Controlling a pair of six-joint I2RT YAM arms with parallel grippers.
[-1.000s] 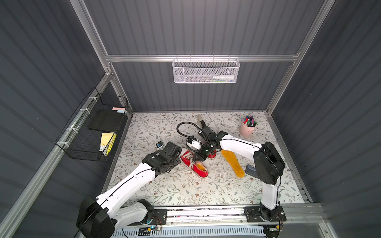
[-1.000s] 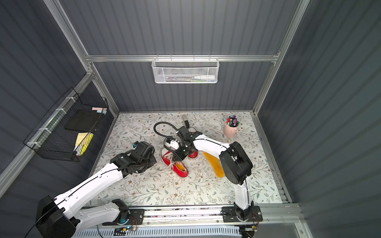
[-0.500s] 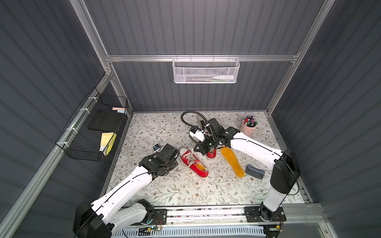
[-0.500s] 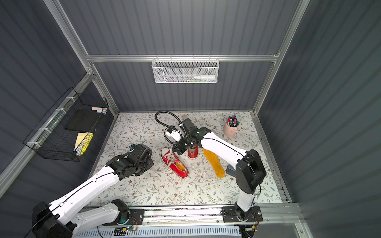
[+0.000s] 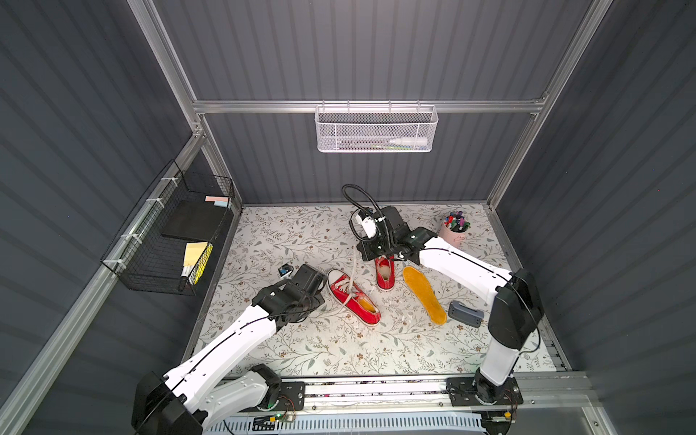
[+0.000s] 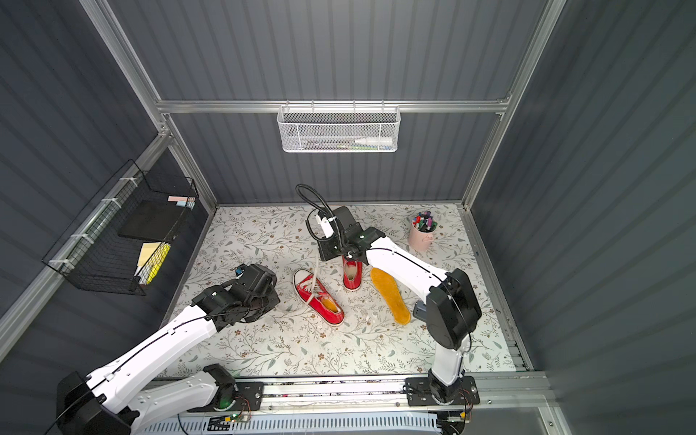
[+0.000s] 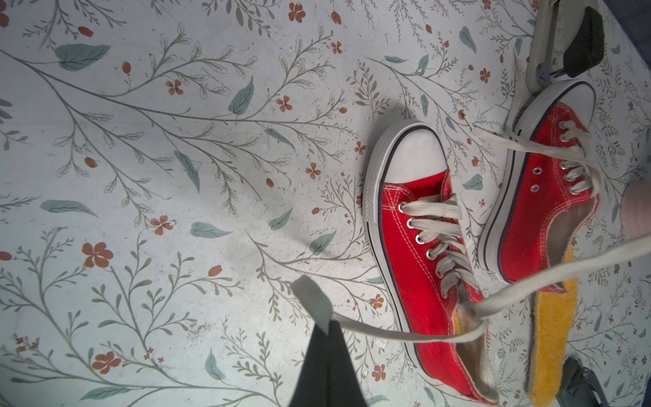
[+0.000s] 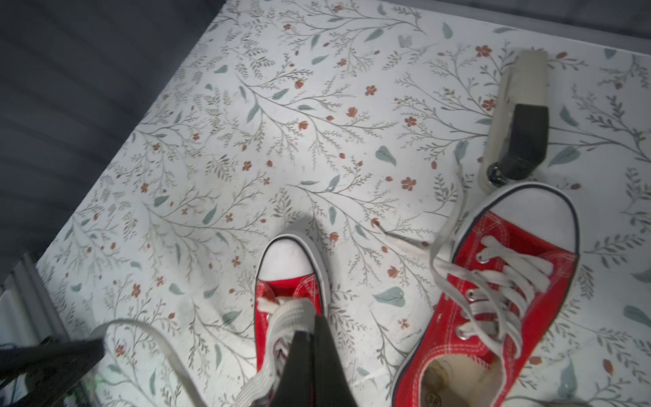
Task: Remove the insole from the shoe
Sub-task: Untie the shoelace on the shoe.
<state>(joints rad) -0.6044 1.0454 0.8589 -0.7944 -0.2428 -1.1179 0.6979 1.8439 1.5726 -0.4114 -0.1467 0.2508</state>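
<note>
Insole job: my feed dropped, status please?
Left hand shut on lace end. Right hand shut on laces of near shoe. Insole inside it, lace across the opening.

floral table [image 5: 301, 346] | near red shoe [image 5: 352, 297] | far red shoe [image 5: 386, 280] | yellow insole [image 5: 425, 295] | pink cup [image 5: 454, 239] | grey block [image 5: 466, 313]

The right gripper [image 8: 311, 331] pulls back toward the far wall and closes fully. It draws a lace [image 5: 354, 269] up taut from the near shoe [image 5: 352, 297] and uncovers the far shoe [image 5: 385, 272]. Its elbow swings outward, exposing a grey block [image 5: 465, 313]. The left arm [image 5: 241, 335] seems to settle back slightly.
</note>
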